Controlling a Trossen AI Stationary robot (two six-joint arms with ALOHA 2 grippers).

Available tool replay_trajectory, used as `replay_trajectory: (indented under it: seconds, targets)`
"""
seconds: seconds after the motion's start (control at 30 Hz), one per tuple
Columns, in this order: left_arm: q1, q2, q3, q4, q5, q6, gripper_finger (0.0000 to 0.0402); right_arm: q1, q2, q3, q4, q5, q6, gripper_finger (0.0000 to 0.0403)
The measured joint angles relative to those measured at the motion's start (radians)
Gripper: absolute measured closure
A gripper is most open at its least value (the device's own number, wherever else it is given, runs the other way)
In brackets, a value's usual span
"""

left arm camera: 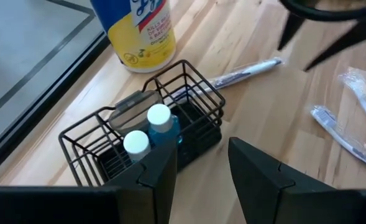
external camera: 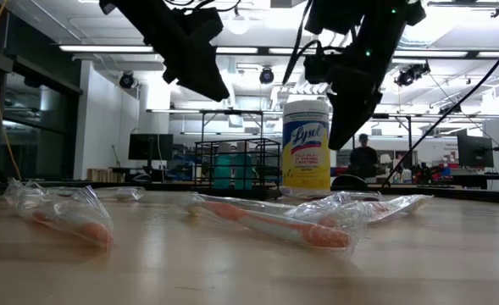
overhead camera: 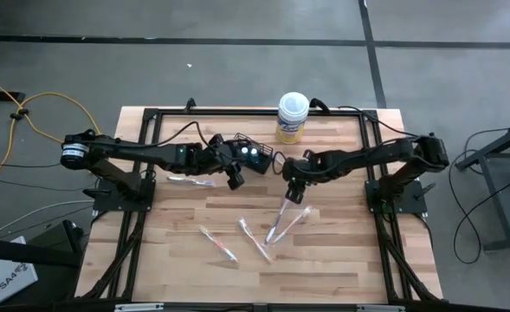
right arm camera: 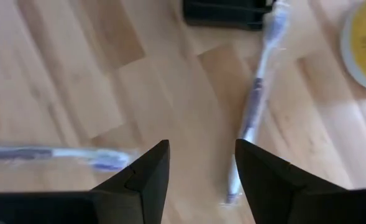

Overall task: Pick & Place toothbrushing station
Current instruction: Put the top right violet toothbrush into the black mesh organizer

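Note:
The black wire basket (overhead camera: 251,157) stands on the table at the far middle, with two white-capped teal tubes (left arm camera: 153,129) upright inside. My left gripper (overhead camera: 235,179) hovers open just near-left of it, touching nothing; its fingers (left arm camera: 161,174) show in the left wrist view. My right gripper (overhead camera: 294,192) hovers open and empty to the basket's right. A purple-accented wrapped toothbrush (right arm camera: 255,102) lies on the table ahead of the right gripper and also shows beside the basket (left arm camera: 245,71). Several more wrapped toothbrushes (overhead camera: 256,238) lie flat nearer the front.
A white-lidded, yellow-labelled canister (overhead camera: 293,117) stands at the far edge behind the basket. Another wrapped toothbrush (overhead camera: 190,180) lies left of the left gripper. A black frame (overhead camera: 142,173) runs along the table's sides. A person (external camera: 363,157) stands far off in the room.

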Motion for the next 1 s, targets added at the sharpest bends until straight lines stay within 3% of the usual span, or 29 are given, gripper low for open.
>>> replay_trajectory:
  seconds: [0.53,1.0]
  targets:
    - [-0.001,0.000,0.000,-0.009,0.000,0.000,0.0264,-0.145,0.000,-0.194,0.125,-0.030,0.024,0.0229]
    - [-0.001,0.001,0.000,-0.009,0.000,0.001,0.0264,-0.153,0.008,-0.291,0.273,-0.098,0.044,0.0229]
